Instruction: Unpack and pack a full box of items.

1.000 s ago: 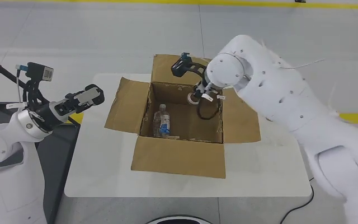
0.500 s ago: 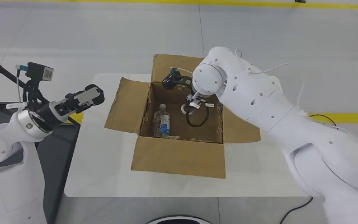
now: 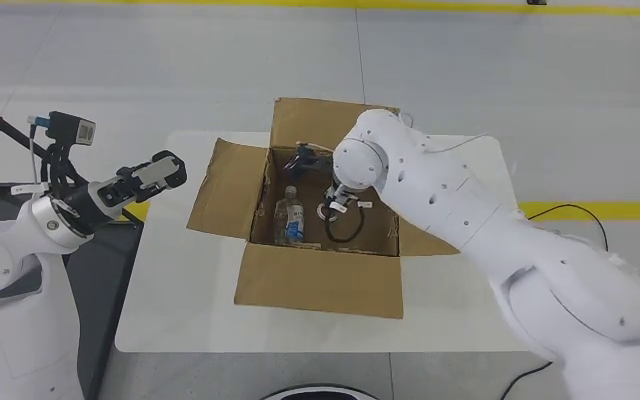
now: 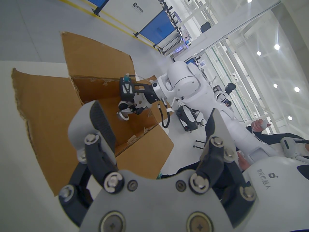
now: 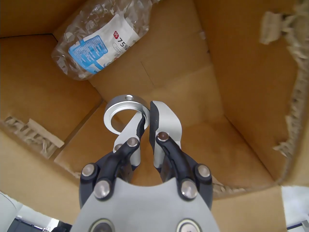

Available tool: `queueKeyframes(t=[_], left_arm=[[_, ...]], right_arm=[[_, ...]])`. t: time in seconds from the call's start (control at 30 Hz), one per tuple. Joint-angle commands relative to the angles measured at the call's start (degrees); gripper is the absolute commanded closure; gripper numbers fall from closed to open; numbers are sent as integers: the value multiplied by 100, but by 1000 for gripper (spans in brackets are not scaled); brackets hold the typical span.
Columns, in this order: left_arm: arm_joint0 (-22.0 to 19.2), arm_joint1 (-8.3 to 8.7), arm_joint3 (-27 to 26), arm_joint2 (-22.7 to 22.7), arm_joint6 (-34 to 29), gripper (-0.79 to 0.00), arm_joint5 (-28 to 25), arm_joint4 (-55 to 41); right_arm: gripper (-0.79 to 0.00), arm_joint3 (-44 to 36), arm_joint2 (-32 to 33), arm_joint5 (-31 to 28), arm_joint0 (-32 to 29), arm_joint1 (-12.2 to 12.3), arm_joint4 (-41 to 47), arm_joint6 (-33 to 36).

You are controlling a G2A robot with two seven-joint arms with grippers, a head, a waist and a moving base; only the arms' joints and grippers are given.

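Right hand (image 5: 146, 119), pinched on the metal ring (image 5: 120, 100), has come down. A second ago it hung at rim height by the far right corner of the box (image 3: 320, 275). Half a second ago it was lower and further left. Now it sits inside the box, over the floor, nearer the middle and closer to the bottle (image 3: 289, 215). My right arm (image 3: 450, 210) swung left and toward the near side with it, so its bulk now lies across the right flap, covering more cardboard than before.
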Motion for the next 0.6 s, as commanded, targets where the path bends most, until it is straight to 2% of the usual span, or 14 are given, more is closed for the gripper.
queueKeyframes(t=[0.0, 0.3, 0.57], left_arm=[[0, 0, 0, 0, 0, -785, 0, 0], [0, 0, 0, 0, 0, -785, 0, 0], [0, 0, 0, 0, 0, -785, 0, 0]], right_arm=[[0, 217, 0, 15, -89, -145, -57, -20], [0, 1258, 0, 203, -260, -717, -156, -172], [0, 1912, 0, 381, -317, -1129, -459, -372]])
